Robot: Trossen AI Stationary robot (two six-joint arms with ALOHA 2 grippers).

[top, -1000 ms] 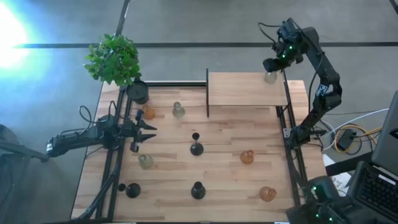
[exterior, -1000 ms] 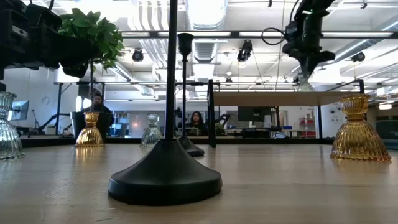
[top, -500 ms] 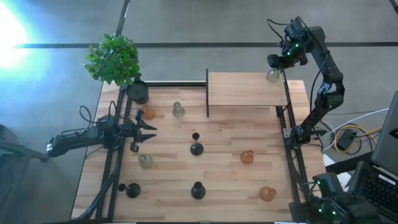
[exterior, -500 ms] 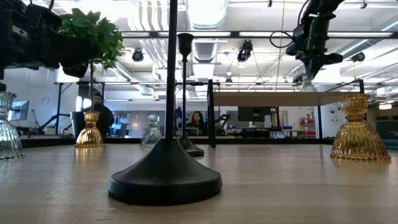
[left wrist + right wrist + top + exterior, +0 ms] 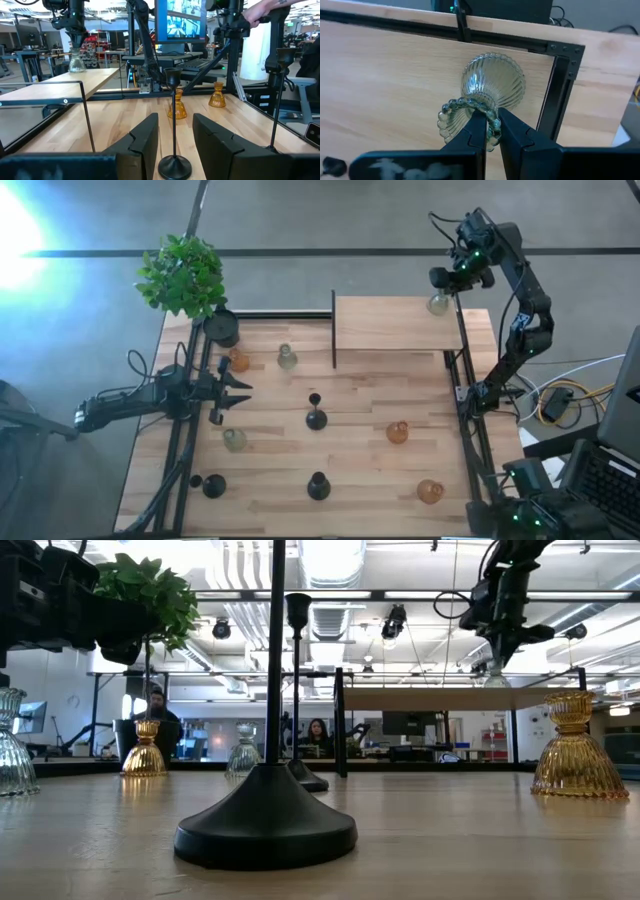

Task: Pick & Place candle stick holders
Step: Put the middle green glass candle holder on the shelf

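So the right gripper (image 5: 486, 131) is pinched nearly shut on the beaded rim of the clear glass candle stick holder (image 5: 487, 92), which stands upright directly under it at the raised shelf's (image 5: 390, 325) far right corner, left gripper (image 5: 232, 387) part-open and empty well away.

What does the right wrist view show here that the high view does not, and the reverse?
Only the right wrist view: the right hand pinching the beaded rim of the clear glass holder, ribbed bulb resting on the raised shelf.

Only the high view: the left hand open over the table's left side, the plant, and amber and black holders scattered across the table.

Both: the clear holder at the shelf's far right corner.
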